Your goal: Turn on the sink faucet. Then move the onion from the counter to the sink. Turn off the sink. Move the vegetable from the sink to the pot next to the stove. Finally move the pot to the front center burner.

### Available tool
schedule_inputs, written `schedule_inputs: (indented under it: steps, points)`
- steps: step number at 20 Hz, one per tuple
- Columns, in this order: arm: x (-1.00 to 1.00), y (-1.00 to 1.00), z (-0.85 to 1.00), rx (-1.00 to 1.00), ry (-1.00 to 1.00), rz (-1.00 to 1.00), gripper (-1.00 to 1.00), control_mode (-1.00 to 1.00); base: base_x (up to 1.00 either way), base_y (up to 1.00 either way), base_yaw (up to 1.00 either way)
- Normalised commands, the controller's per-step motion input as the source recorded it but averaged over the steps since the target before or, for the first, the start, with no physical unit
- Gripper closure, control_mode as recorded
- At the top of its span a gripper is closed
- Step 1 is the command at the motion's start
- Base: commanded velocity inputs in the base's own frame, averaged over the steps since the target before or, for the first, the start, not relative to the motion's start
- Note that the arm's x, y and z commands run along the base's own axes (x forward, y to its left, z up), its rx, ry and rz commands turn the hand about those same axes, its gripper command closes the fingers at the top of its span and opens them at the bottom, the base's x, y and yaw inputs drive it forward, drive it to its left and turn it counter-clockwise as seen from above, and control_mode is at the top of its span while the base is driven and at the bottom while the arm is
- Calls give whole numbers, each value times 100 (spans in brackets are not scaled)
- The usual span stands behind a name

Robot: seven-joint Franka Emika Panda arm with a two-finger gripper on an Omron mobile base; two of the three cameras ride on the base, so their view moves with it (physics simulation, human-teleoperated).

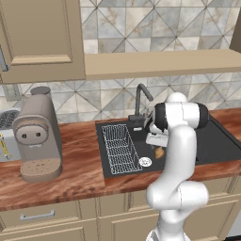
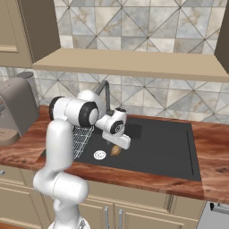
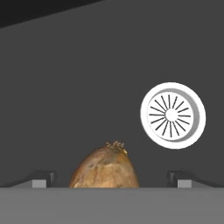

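The onion (image 3: 105, 166) lies on the dark floor of the sink (image 1: 214, 141), between the two spread fingertips (image 3: 41, 178) of the gripper (image 3: 109, 179), which stands wide open and grips nothing. In the hand view the white drain (image 3: 172, 115) sits at about two o'clock from the onion, near but apart. In the left base view the onion (image 1: 159, 152) is at about two o'clock from the drain (image 1: 145, 162), with the wire rack (image 1: 118, 147) at the basin's nine o'clock end. The faucet (image 1: 140, 101) rises at the sink's twelve o'clock rim. A coffee machine (image 1: 37, 136) stands on the counter (image 1: 80, 169), well apart at nine o'clock.
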Motion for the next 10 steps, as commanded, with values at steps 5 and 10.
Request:
schedule_inputs:
  steps: [5, 10]
  points:
    - [9, 0, -9, 0, -1, 1, -100, -100, 0, 0, 0]
    - [0, 0, -7, 0, -1, 1, -100, -100, 0, 0, 0]
